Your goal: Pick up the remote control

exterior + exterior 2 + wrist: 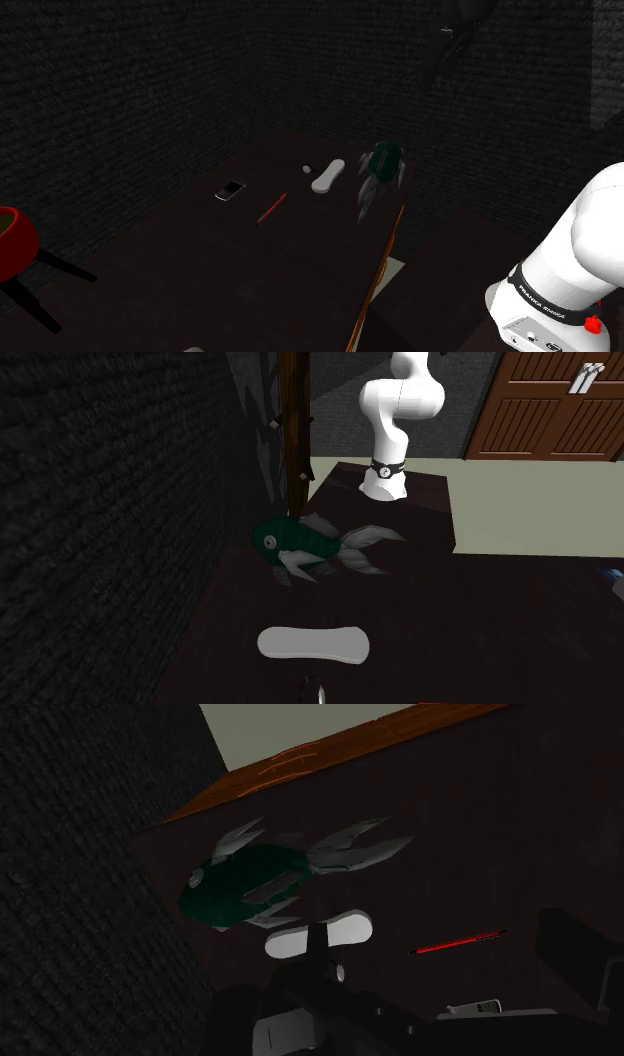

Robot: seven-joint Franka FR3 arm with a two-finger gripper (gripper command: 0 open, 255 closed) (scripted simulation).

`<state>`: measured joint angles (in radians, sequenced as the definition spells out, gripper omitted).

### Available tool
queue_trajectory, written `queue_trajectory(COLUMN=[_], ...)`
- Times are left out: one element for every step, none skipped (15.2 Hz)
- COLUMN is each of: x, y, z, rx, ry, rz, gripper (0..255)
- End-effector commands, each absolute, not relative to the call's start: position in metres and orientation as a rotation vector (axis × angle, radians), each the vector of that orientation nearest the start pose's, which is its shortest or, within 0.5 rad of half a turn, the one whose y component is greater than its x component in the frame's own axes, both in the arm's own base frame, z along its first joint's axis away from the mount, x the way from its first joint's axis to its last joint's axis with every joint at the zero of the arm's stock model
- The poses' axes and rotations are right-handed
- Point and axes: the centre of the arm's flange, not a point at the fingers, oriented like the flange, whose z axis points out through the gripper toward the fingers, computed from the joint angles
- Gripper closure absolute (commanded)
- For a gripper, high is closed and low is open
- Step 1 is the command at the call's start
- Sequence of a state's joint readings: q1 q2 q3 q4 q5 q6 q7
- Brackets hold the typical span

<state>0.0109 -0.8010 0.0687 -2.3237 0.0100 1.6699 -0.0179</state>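
The remote control is a plain white, elongated bar lying flat on the dark table, toward its far end. It also appears in the second exterior view and in the wrist view. A dark green fish figure with grey fins lies right beside it. My gripper hangs high above the table's far end, well clear of the remote. In the wrist view its black fingers stand apart around nothing, gripper open.
A red pen, a small phone and a tiny round object lie on the table nearer the shoulder view's left. A red bowl-shaped thing stands on the table. Dark brick walls close in; a brown door stands behind the arm.
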Motion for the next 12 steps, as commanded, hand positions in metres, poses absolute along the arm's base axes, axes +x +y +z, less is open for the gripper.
queue_trajectory(x=[0.312, 0.321, 0.33, 0.34, 0.349, 0.359, 0.368, 0.378, 0.388, 0.397, 0.407, 0.416], y=[0.033, 0.037, 0.039, 0.042, 0.044, 0.046, 0.048, 0.05, 0.051, 0.052, 0.053, 0.053], z=[0.619, 0.61, 0.601, 0.591, 0.582, 0.572, 0.563, 0.554, 0.544, 0.535, 0.525, 0.515], rx=[-3.167, -3.167, -3.167, -3.167, -3.165, -3.163, -3.16, -3.156, -3.152, -3.147, -3.142, -3.135], ry=[-0.127, -0.08, -0.033, 0.014, 0.06, 0.107, 0.154, 0.2, 0.247, 0.293, 0.339, 0.386], rz=[-0.233, -0.228, -0.223, -0.218, -0.214, -0.209, -0.204, -0.199, -0.194, -0.188, -0.183, -0.178], gripper=[0, 0, 0, 0, 0, 0, 0, 0, 0, 0, 0, 0])
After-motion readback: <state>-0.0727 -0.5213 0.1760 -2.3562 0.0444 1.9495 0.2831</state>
